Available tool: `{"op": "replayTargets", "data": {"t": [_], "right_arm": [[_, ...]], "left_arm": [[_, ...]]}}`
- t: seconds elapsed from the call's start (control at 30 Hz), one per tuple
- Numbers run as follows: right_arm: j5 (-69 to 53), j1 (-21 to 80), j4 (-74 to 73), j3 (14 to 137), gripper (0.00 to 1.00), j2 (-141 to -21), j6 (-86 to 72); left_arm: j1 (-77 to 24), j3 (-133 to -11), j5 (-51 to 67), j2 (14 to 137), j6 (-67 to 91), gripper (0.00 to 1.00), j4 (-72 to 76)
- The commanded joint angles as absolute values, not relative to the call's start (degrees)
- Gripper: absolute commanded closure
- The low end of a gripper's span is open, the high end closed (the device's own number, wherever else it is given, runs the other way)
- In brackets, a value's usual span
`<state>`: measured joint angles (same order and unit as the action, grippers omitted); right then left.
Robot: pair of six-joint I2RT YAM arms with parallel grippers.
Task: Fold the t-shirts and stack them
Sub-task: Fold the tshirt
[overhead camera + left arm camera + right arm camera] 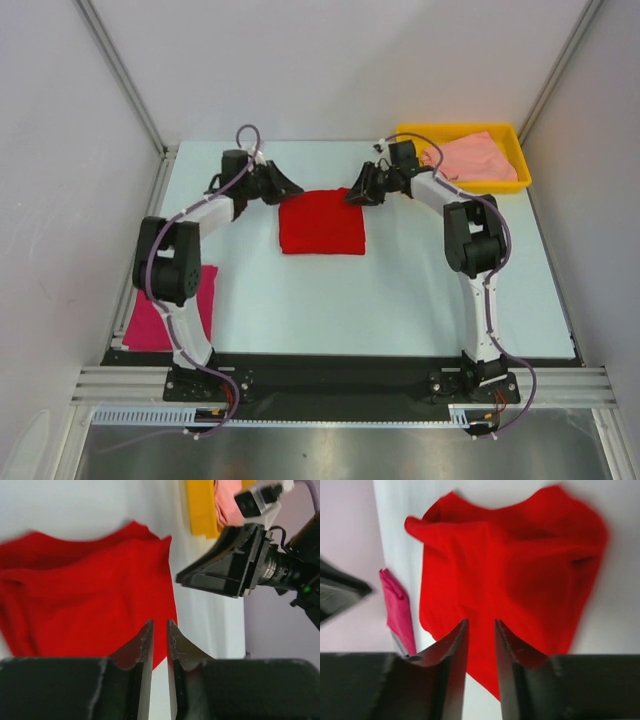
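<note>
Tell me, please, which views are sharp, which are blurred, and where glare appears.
Top external: sharp and evenly lit, with soft glare on the metal sheet at the near edge. Left wrist: the red t-shirt is smeared at its left edge. Right wrist: the same shirt is soft all over, its right edge most.
</note>
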<state>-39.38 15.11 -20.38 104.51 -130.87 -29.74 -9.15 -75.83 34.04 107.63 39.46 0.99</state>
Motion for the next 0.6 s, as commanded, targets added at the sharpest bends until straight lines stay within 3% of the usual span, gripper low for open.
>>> {"op": "replayTargets", "data": {"t": [0.0, 0.1, 0.17, 0.27, 0.57], "right_arm": [[-42.19, 17.75, 3.87, 98.8, 0.7, -129.98, -37.25], [-43.76, 17.75, 16.56, 96.06, 0.9, -134.81, -44.37], [-44.38, 17.49, 25.08, 95.98, 0.95, -138.94, -49.45], [-43.16, 17.05, 31.53, 96.76, 0.96, -142.72, -52.82], [-38.25, 14.77, 32.0, 105.45, 0.93, -152.57, -58.53]], "left_arm": [[-11.33, -69.53, 42.97, 113.89, 49.28, 0.81, 24.31], [-11.51, -69.17, 44.82, 121.6, 55.43, 0.85, 37.23], [-11.25, -70.48, 44.65, 124.61, 56.86, 0.85, 42.88], [-10.37, -73.37, 44.65, 130.59, 59.67, 0.85, 49.3], [-6.95, -81.72, 41.75, 143.17, 67.05, 0.84, 55.2]]}}
